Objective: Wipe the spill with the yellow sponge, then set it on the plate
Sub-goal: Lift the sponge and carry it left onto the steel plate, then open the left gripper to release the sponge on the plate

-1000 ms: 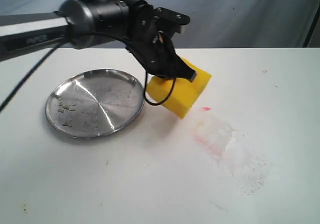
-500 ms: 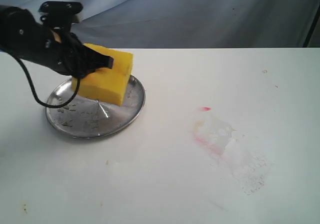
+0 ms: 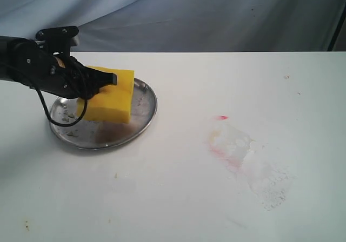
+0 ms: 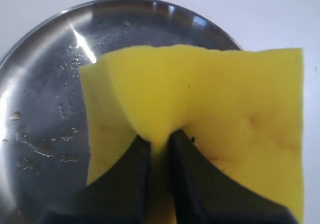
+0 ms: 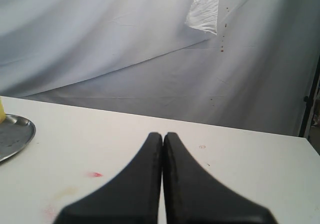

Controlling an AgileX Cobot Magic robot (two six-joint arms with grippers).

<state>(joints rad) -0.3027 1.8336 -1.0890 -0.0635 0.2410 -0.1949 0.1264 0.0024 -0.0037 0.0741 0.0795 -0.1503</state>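
My left fingers (image 4: 127,184) pinch the yellow sponge (image 3: 111,96) at the plate (image 3: 145,111) (one edge overhangs its rim), so on release the rebounding foam might tip it onto the counter (image 3: 216,199).

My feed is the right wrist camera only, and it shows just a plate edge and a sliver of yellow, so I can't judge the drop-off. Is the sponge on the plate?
Observer: In the exterior view the yellow sponge appears to be held just above the plate, not yet resting on it.
Operator: Is the left arm holding it?
Observer: Yes. The left end effector is shut on it, and the foam bulges around the fingers in the left wrist view.
Operator: And the spill?
Observer: The spill shows as a thin whitish-pink smear on the table, well apart from the plate.
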